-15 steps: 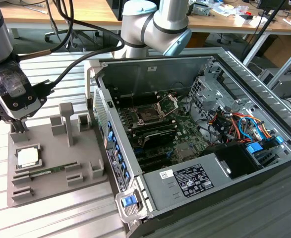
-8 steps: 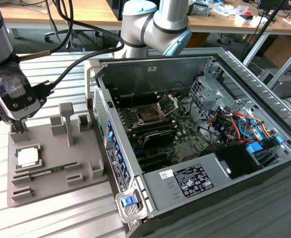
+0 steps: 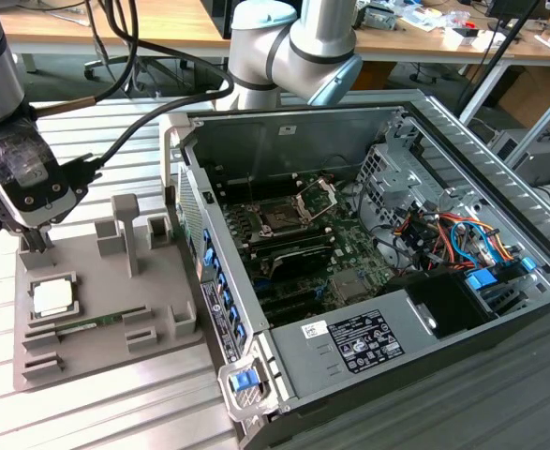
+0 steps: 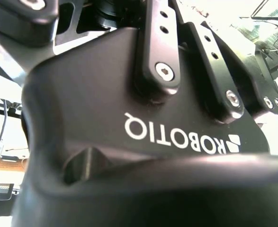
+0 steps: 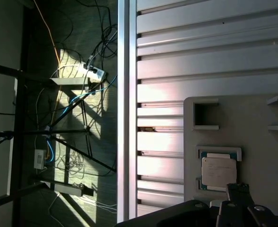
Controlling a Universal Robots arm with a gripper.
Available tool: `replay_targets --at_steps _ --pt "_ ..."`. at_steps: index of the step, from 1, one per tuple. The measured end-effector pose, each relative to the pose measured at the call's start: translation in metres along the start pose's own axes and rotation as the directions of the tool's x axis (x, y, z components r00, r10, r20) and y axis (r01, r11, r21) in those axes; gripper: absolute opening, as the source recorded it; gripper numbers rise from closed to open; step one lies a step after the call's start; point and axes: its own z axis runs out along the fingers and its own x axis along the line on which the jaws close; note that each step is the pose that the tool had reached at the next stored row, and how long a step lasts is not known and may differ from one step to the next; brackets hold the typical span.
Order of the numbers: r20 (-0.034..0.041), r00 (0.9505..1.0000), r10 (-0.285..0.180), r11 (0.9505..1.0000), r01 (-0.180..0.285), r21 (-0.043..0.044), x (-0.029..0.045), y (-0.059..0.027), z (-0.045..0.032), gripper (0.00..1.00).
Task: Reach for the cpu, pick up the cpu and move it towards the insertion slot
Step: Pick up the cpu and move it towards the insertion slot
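1. Gripper position: I see the gripper (image 3: 37, 242) at the exterior view's left. It hangs over the far part of the grey fixture plate (image 3: 87, 367).
2. Gripper state: it is fully shut, with nothing in it. The second wrist view gives me its black housing at close range.
3. Task part: the cpu (image 3: 52, 297) lies flat in a square nest on the fixture plate, pale top up. It is just beside the gripper and apart from it, so it is not picked up.
4. Cross-check: in the first wrist view the cpu (image 5: 218, 171) sits squarely inside its nest, with black gripper hardware close to one of its edges.
5. Target: the insertion slot (image 3: 280, 217) is a dark square on the green circuit board (image 3: 349, 246) inside the open computer case (image 3: 284, 141). Its silver frame (image 3: 316, 193) stands raised beside it. It is well apart from the cpu, toward the exterior view's right.
6. Other fixture items: a long green memory stick (image 3: 85, 327) lies on the plate near the cpu, and a grey post (image 3: 125, 231) stands upright.
7. Support: plate and case rest on a slatted metal table (image 3: 115, 417).
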Motion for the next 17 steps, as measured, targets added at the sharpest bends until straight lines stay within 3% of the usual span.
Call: replay_targets --at_steps 17 --pt "0.0008 1.0000 0.000 1.0000 0.000 0.0000 0.0015 -0.0002 0.0060 0.11"
